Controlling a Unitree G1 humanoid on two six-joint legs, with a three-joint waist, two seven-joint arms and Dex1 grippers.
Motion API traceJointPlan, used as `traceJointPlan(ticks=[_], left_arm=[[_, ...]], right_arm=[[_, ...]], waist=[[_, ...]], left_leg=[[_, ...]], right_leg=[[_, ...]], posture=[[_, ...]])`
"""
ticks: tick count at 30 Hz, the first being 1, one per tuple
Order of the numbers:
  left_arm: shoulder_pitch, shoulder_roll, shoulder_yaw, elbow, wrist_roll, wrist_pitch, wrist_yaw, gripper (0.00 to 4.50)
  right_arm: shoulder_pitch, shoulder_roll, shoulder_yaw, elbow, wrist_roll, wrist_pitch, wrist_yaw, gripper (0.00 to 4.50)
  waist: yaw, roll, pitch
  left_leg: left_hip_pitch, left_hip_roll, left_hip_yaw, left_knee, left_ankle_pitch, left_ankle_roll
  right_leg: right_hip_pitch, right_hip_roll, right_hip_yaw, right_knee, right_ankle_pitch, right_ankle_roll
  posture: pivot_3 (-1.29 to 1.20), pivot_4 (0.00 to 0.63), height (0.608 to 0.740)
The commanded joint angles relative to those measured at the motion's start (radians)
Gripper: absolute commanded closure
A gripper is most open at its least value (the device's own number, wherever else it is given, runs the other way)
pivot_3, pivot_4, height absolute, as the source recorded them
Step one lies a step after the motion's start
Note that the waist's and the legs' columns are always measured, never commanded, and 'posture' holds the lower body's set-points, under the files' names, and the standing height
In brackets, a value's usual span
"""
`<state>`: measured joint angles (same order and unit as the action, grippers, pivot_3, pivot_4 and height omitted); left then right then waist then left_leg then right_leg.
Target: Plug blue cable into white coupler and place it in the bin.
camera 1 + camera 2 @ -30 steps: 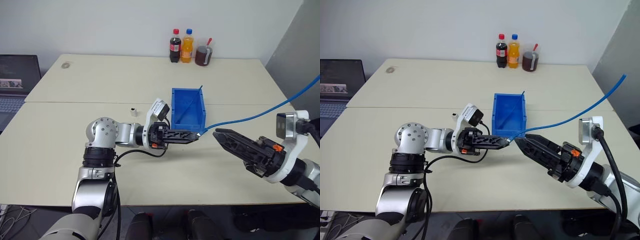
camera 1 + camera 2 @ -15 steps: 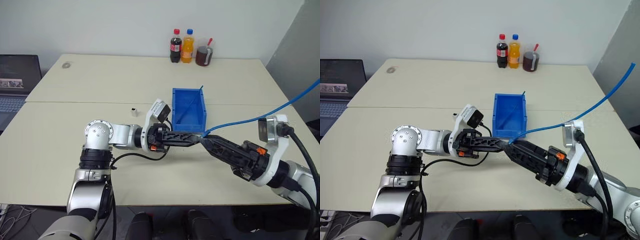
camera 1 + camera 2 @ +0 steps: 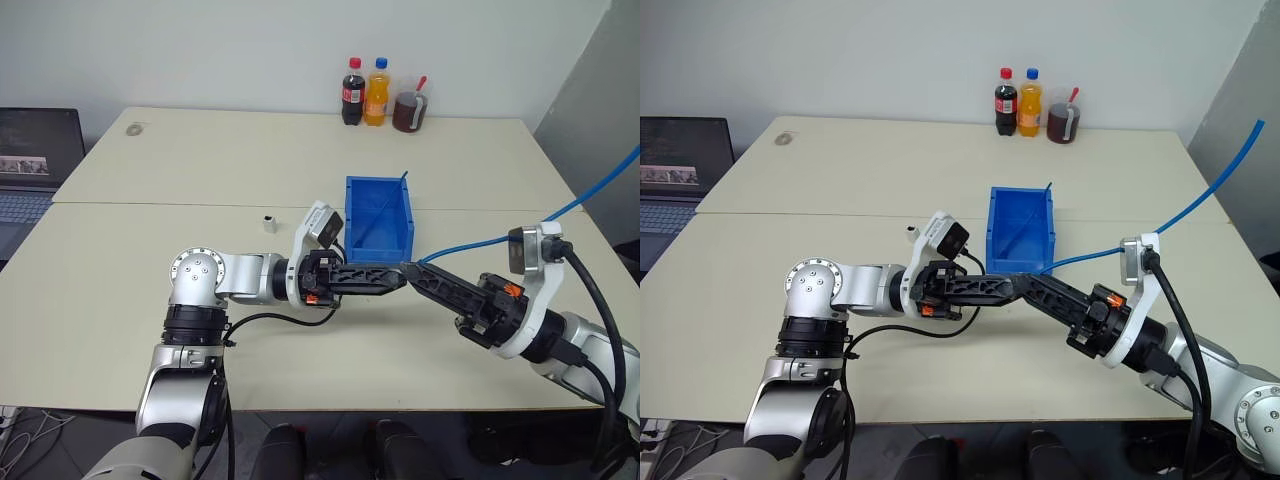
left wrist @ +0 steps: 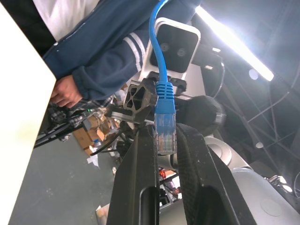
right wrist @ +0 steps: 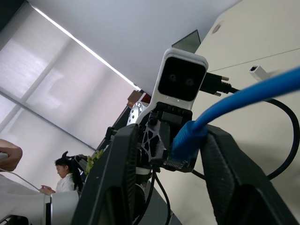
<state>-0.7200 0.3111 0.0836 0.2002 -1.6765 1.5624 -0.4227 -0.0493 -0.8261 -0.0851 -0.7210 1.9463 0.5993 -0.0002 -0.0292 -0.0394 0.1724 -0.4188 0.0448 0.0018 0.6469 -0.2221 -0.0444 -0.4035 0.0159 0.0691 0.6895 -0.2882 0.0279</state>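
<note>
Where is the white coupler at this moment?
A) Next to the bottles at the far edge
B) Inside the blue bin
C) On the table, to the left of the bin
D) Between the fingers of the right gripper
C: the white coupler stands alone on the table, left of the bin, with no gripper touching it.

White coupler (image 3: 267,222) on table (image 3: 150,170), left of bin (image 3: 377,214).
</note>
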Motion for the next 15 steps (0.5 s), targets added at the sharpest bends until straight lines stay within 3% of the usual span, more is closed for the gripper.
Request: traceJointPlan(ticks=[1, 4, 8, 10, 15], left_arm=[[0.008, 0.006, -0.005, -0.029, -0.047, -0.044, 0.037, 4.26], [0.019, 0.008, -0.014, -0.043, -0.074, -0.068, 0.063, 4.26], [0.031, 0.01, -0.018, -0.06, -0.093, -0.102, 0.086, 4.26], [0.038, 0.012, -0.014, -0.073, -0.088, -0.118, 0.085, 3.56], [0.027, 0.06, 0.017, -0.097, 0.039, -0.166, -0.019, 2.6]], right_arm=[[-0.014, 0.004, -0.005, -0.019, 0.026, 0.015, 0.022, 3.71], [-0.019, 0.003, -0.011, -0.008, 0.026, 0.025, 0.033, 4.31], [-0.021, -0.007, -0.019, 0.005, 0.026, 0.045, 0.049, 4.32], [-0.03, -0.013, -0.02, 0.013, 0.026, 0.052, 0.041, 4.32], [-0.091, -0.022, -0.024, 0.06, 0.026, 0.075, 0.029, 4.32]], waist=[[0.0, 0.0, 0.0], [0.0, 0.0, 0.0], [0.0, 0.0, 0.0], [0.0, 0.0, 0.0], [-0.001, 0.0, 0.0]], left_leg=[[0.0, 0.0, 0.0, 0.0, 0.0, 0.0], [0.0, 0.0, 0.0, 0.0, 0.0, 0.0], [0.0, 0.0, 0.0, 0.0, 0.0, 0.0], [0.0, 0.0, 0.0, 0.0, 0.0, 0.0], [0.0, 0.0, 0.001, 0.0, 0.0, 0.0]], right_leg=[[0.0, 0.0, 0.0, 0.0, 0.0, 0.0], [0.0, 0.0, 0.0, 0.0, 0.0, 0.0], [0.0, 0.0, 0.0, 0.0, 0.0, 0.0], [0.0, 0.0, 0.0, 0.0, 0.0, 0.0], [0.0, 0.0, 0.0, 0.0, 0.0, 0.0]], posture=[[0.0, 0.15, 0.74], [0.0, 0.15, 0.74], [0.0, 0.15, 0.74], [0.0, 0.15, 0.74], [0.0, 0.15, 0.74]])
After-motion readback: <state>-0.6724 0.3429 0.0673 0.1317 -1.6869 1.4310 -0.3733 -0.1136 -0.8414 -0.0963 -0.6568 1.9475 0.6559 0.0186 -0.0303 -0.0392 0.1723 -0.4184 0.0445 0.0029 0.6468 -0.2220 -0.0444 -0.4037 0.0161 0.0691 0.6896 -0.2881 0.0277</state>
